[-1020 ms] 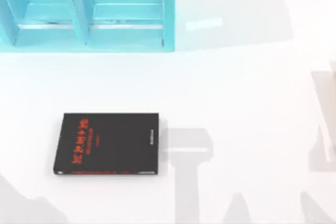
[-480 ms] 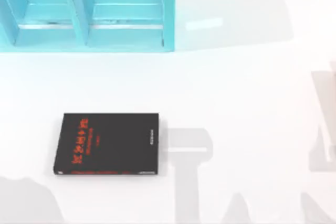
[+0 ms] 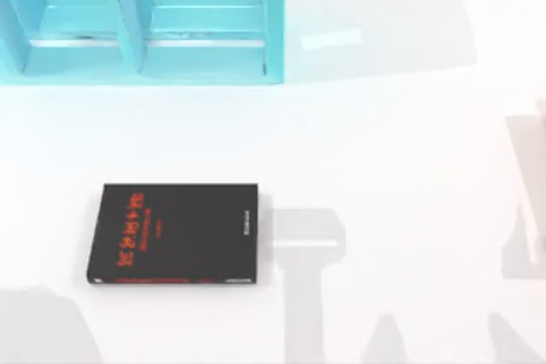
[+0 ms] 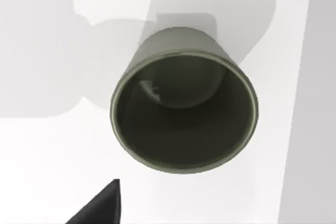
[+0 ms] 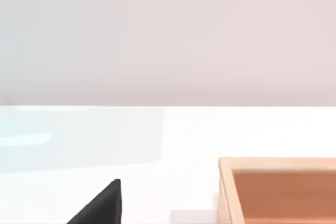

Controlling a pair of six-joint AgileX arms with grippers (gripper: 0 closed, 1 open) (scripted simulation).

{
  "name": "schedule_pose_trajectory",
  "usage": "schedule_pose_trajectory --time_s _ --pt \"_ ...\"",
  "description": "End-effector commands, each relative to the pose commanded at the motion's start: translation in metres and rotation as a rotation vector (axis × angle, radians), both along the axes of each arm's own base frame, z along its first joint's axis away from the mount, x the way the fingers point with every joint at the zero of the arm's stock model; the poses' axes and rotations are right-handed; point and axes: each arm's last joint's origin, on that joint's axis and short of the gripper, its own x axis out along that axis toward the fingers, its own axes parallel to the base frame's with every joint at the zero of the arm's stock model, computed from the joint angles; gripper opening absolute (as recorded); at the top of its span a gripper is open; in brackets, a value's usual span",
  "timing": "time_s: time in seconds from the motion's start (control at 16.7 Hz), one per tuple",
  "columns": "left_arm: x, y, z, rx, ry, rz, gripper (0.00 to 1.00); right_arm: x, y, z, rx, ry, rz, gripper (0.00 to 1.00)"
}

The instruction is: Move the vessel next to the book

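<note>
The vessel (image 4: pixel 184 111), a plain grey-olive cup with a dark inside, stands upright on the white table straight below the left wrist camera, its mouth facing the lens. A dark tip of my left gripper (image 4: pixel 100 207) pokes in beside the cup's rim, apart from it. The black book (image 3: pixel 173 233) with red lettering lies flat on the table's left half in the top view. A dark tip of my right gripper (image 5: pixel 100 205) hangs above the white table, with nothing near it.
A turquoise shelf unit (image 3: pixel 141 19) stands along the back left of the table. A shallow wooden box (image 5: pixel 278 190) sits on the table in the right wrist view. Grey arm shadows lie along the front and right edges.
The shadow at the table's front left has shrunk back towards the left corner. The book has not moved.
</note>
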Motion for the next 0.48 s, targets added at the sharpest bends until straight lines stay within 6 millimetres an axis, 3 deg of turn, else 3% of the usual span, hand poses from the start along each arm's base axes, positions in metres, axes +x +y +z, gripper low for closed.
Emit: schedule_pose_trajectory --time_s 0.3,0.48 --pt "0.002 0.003 -0.055 0.014 -0.011 0.0 1.0 0.0 0.0 0.0 0.0 0.0 0.0 1.0" --pt "-0.001 0.0 -0.078 0.007 -0.005 0.0 1.0 0.0 0.0 0.0 0.0 0.0 0.0 1.0"
